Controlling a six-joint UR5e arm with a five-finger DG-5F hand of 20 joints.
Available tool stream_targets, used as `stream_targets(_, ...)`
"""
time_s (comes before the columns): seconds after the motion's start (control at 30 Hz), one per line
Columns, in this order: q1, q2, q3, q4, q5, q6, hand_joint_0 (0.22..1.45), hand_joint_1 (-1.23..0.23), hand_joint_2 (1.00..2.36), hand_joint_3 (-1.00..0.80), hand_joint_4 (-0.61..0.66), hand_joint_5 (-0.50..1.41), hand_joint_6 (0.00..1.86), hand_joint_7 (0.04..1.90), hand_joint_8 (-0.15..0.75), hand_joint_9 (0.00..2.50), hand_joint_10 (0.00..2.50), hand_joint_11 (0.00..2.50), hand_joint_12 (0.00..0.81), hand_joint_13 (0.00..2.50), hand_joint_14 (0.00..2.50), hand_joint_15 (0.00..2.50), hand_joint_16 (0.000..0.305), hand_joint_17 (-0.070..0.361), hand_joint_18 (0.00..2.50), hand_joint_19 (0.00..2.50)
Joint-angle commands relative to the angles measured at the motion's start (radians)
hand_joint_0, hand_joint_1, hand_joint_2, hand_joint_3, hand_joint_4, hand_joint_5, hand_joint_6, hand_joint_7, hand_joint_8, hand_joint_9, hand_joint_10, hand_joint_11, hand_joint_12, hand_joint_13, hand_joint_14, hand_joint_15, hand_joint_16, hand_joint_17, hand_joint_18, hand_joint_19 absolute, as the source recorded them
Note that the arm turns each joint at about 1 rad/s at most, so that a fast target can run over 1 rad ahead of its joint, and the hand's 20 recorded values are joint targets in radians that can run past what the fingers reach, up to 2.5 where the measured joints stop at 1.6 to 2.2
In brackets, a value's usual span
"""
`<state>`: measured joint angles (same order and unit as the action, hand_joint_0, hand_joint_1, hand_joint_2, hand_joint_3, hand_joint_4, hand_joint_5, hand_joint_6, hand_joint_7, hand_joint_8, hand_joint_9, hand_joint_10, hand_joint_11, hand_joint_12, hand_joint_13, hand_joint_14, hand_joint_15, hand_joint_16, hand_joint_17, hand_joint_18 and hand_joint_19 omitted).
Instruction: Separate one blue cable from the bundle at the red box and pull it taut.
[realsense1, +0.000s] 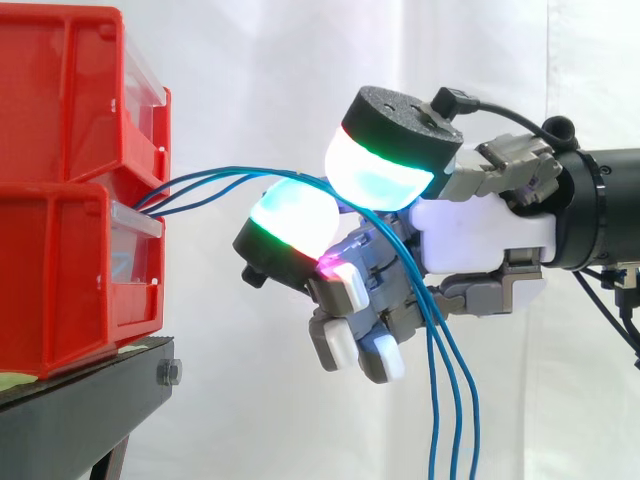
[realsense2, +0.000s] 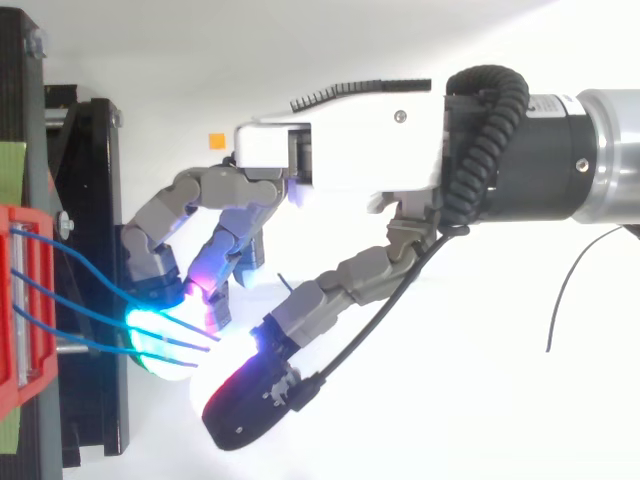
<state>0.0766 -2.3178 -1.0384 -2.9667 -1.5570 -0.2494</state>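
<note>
Just clear of the red bins (realsense1: 60, 270) on the black stand (realsense1: 80, 400), pinching at the blue cables (realsense1: 210, 180).
Holds the hand (realsense1: 480, 235) level with the seam between upper and lower bin, at the cables' exit, presumably to keep any pull straight rather than dragging over an edge. Has two large pads (realsense1: 380, 165), glowing cyan and green, closed together on the strands from above and below, remaining fingers curled under and out of the way. Seems to trap all three strands, not one, so probably has the separating yet to do. Leaves slack either side: a gentle arch from bins to pads, then a loose drop past the palm. Needs one strand singled out before drawing back to flatten that arch.
</note>
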Motion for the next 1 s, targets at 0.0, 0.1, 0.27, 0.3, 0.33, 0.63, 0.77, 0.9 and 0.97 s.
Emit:
stream_targets(0.0, 0.000, 0.000, -0.002, 0.000, 0.000, 0.025, 0.70, -0.93, 1.00, -0.44, -0.01, -0.19, 0.87, 1.09, 0.291, 0.91, 0.03, 0.93, 0.349, 0.84, 0.02, 0.65, 0.045, 0.101, 0.81, 0.90)
stream_targets(0.1, 0.002, 0.000, -0.002, -0.003, -0.003, 0.048, 0.70, -0.92, 1.00, -0.50, 0.04, -0.19, 0.87, 1.05, 0.293, 0.92, 0.03, 0.93, 0.347, 0.85, 0.02, 0.65, 0.044, 0.100, 0.82, 0.90)
stream_targets(0.27, 0.002, 0.000, -0.003, -0.003, -0.005, 0.059, 0.58, -0.79, 1.00, -0.50, 0.06, -0.16, 0.84, 1.06, 0.311, 1.00, 0.03, 0.93, 0.353, 0.89, 0.02, 0.66, 0.044, 0.099, 0.85, 0.95)
stream_targets(0.3, 0.002, 0.000, -0.003, -0.003, -0.005, 0.059, 0.58, -0.76, 1.00, -0.50, 0.06, -0.16, 0.83, 1.06, 0.312, 1.00, 0.03, 0.92, 0.354, 0.89, 0.02, 0.66, 0.044, 0.099, 0.85, 0.95)
stream_targets(0.33, 0.002, 0.000, -0.003, -0.003, -0.005, 0.059, 0.58, -0.72, 1.00, -0.50, 0.06, -0.15, 0.81, 1.07, 0.309, 1.02, 0.03, 0.92, 0.355, 0.89, 0.02, 0.66, 0.044, 0.099, 0.86, 0.95)
stream_targets(0.63, 0.002, 0.000, -0.005, -0.003, -0.006, 0.059, 0.59, -0.72, 1.02, -0.24, -0.01, -0.14, 0.81, 1.17, 0.321, 1.00, 0.03, 0.91, 0.363, 0.89, 0.02, 0.67, 0.044, 0.100, 0.86, 0.99)
stream_targets(0.77, 0.002, 0.000, -0.005, -0.003, -0.006, 0.059, 0.61, -0.82, 1.02, -0.18, -0.09, -0.17, 0.85, 1.11, 0.308, 0.93, 0.03, 0.91, 0.368, 0.86, 0.02, 0.66, 0.045, 0.102, 0.86, 0.97)
stream_targets(0.9, 0.002, 0.000, -0.005, -0.003, -0.005, 0.065, 0.69, -0.94, 1.02, -0.25, -0.06, -0.20, 0.86, 1.11, 0.298, 0.87, 0.03, 0.91, 0.371, 0.83, 0.02, 0.64, 0.046, 0.104, 0.85, 0.92)
stream_targets(0.97, 0.002, 0.000, -0.006, -0.003, -0.005, 0.067, 0.73, -0.96, 1.01, -0.33, -0.03, -0.20, 0.87, 1.12, 0.293, 0.86, 0.03, 0.90, 0.370, 0.83, 0.02, 0.64, 0.046, 0.104, 0.85, 0.90)
